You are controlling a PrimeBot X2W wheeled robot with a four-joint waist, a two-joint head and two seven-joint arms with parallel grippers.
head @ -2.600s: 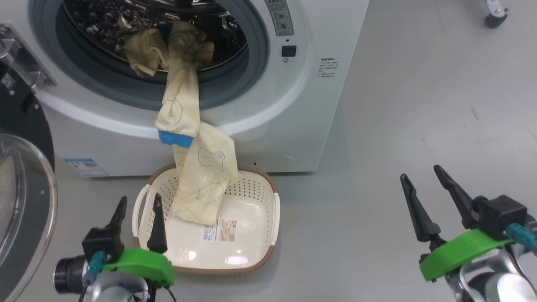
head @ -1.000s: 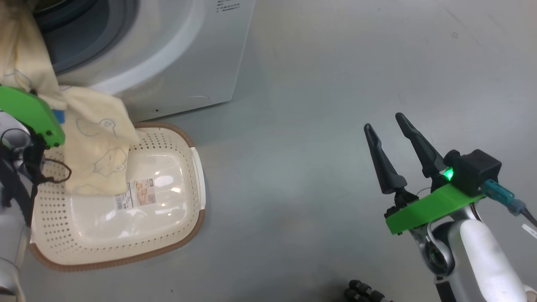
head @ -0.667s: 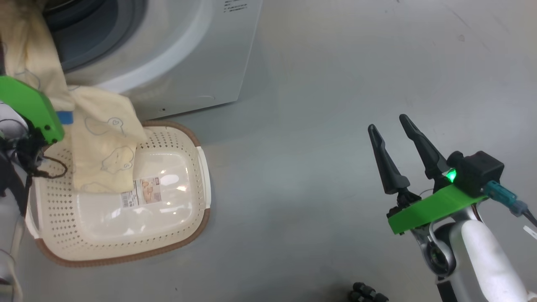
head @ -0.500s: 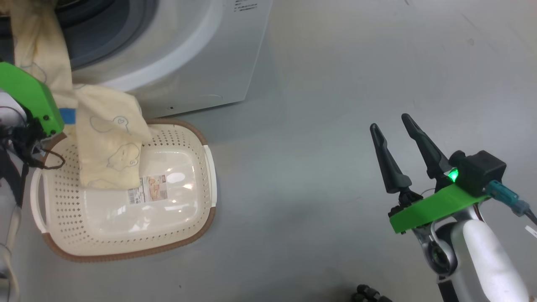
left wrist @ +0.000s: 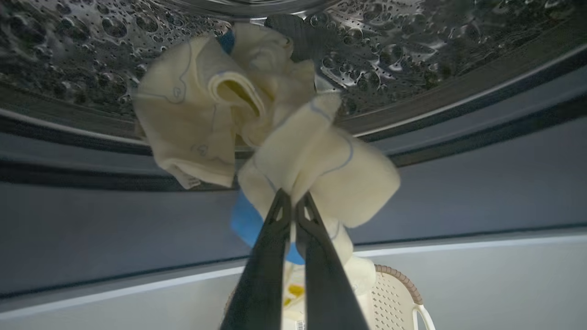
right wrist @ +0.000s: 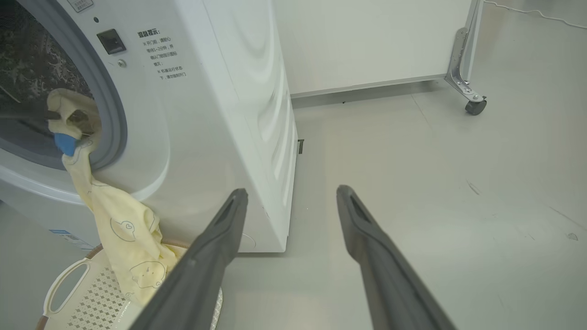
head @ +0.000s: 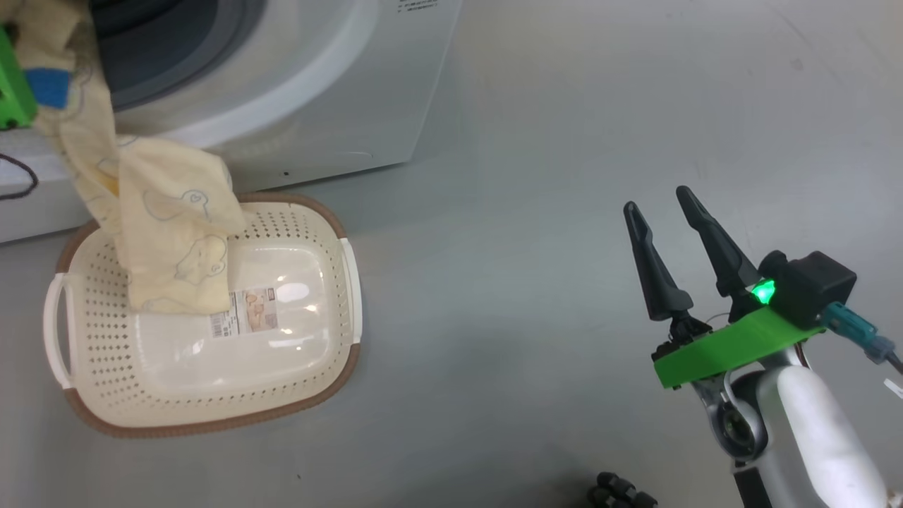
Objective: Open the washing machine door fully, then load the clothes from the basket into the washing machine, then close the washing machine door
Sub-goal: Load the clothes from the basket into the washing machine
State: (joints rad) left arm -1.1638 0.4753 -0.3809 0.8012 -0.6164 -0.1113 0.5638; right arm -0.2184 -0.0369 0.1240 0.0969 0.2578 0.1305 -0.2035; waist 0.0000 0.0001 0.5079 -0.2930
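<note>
My left gripper (left wrist: 293,198) is shut on a fold of the pale yellow clothes (left wrist: 321,160), just below the lip of the steel drum (left wrist: 91,36). Part of the garment lies bunched inside the drum. The rest trails down the white washing machine (head: 338,106) front, its end resting in the cream basket (head: 211,423) on the floor. In the right wrist view the clothes (right wrist: 124,229) hang from the opening into the basket (right wrist: 69,279). My right gripper (head: 656,198) stands open and empty over bare floor to the right. The washing machine door is out of view.
Grey floor stretches to the right of the machine. A white panel (right wrist: 367,41) stands behind it, with a metal leg on a caster (right wrist: 472,103) at the far right. A small dark object (head: 621,494) lies near the bottom edge of the head view.
My left gripper has moved across and shut on the garment near the drum opening. The head camera shifted slightly. The right gripper moved down slightly.
</note>
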